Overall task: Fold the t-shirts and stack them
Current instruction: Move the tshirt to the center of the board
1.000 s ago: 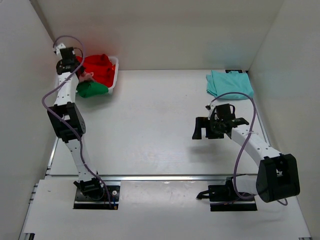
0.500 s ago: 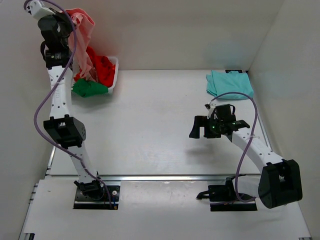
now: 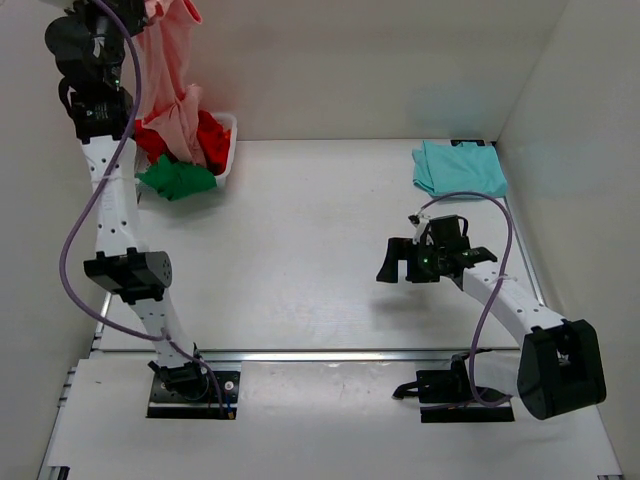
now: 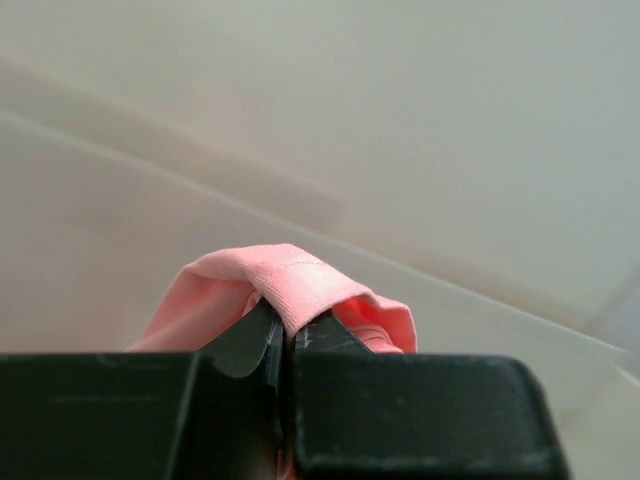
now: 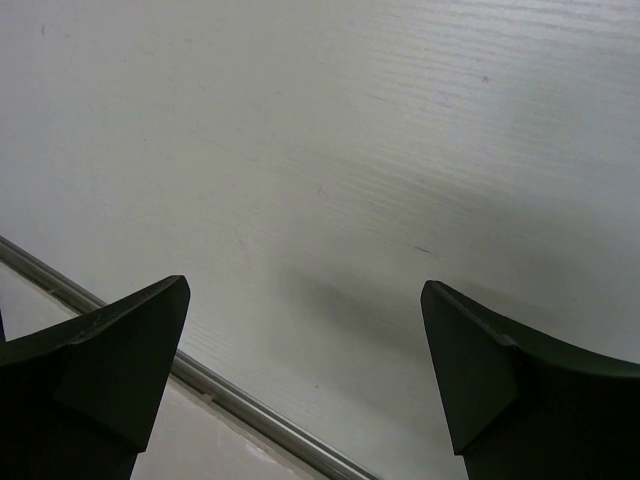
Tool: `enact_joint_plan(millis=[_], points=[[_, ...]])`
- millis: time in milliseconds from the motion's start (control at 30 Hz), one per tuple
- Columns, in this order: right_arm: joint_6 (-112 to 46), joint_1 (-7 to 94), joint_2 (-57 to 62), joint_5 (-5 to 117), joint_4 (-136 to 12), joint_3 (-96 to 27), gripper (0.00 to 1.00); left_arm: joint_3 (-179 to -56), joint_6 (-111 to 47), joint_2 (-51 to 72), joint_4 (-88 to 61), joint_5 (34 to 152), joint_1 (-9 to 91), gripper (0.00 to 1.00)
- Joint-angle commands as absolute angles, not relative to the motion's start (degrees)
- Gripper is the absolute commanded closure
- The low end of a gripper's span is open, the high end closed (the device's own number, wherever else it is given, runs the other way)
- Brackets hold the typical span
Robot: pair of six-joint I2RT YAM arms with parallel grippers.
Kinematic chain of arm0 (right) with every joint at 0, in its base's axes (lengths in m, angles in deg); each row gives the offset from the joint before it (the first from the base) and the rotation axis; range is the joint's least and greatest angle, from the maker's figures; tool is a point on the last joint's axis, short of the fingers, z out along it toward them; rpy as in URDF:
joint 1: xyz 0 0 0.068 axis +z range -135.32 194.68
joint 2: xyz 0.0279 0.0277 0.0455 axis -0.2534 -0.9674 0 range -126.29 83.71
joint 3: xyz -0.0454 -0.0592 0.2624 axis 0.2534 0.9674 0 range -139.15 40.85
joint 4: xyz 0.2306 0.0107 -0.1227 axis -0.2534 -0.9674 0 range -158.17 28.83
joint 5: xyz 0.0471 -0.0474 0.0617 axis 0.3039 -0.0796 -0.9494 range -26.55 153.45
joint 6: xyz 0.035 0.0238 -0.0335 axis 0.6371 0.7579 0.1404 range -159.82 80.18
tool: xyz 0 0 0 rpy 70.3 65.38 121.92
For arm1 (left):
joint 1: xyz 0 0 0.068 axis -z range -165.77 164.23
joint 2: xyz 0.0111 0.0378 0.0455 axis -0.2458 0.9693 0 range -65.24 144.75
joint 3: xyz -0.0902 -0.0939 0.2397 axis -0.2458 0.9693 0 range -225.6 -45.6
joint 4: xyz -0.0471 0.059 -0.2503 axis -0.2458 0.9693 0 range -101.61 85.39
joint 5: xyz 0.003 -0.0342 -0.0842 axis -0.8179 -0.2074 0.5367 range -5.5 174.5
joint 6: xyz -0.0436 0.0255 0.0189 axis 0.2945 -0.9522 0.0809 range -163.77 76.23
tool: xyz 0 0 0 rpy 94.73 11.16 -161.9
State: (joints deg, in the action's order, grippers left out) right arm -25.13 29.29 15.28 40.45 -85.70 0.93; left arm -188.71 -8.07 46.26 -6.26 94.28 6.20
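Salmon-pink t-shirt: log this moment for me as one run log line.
left gripper: shut on salmon-pink t-shirt, held high over basket | right gripper: open, empty | teal t-shirt: folded, far right

A white plastic mesh basket (image 3: 231,150) sits in the far left corner of a flat white matte tabletop (image 3: 320,230), close to both walls that meet there. Plain white panels enclose the table on three sides: a back wall (image 3: 380,60), a left wall (image 3: 30,300) and a right wall (image 3: 585,150). A thin silver metal rail (image 3: 330,354) runs along the table's near edge. In the right wrist view this rail (image 5: 250,408) crosses the lower left diagonally, and the table surface (image 5: 400,120) beyond it shows faint grain and a soft shadow.
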Motion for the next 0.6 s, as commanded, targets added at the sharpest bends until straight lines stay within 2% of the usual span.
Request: enact_joint_plan(millis=[0,233,433,533,567], points=[[-24.1,29.7,17.7,39.8,-82.4,1.4,0.01,-190.1,-1.7,35.1,-14.3,102.6,8.0,1.0],[-20.6,28.7,21.3,41.1,-80.8,4.1,0.0,-181.9,5.7,25.9,-18.1,107.6,18.0,1.0],[-17.9,25.3,27.8,38.9,-77.1,8.7,0.0,-177.0,12.8,21.2,-19.6,110.2,20.8,1.0],[-16.5,22.2,32.5,37.3,-75.2,10.8,0.01,-163.6,13.5,14.4,-19.1,112.8,21.3,1.0],[-16.0,21.5,33.8,36.6,-74.9,11.1,0.0,-153.9,12.6,10.2,-20.1,112.5,22.3,1.0]])
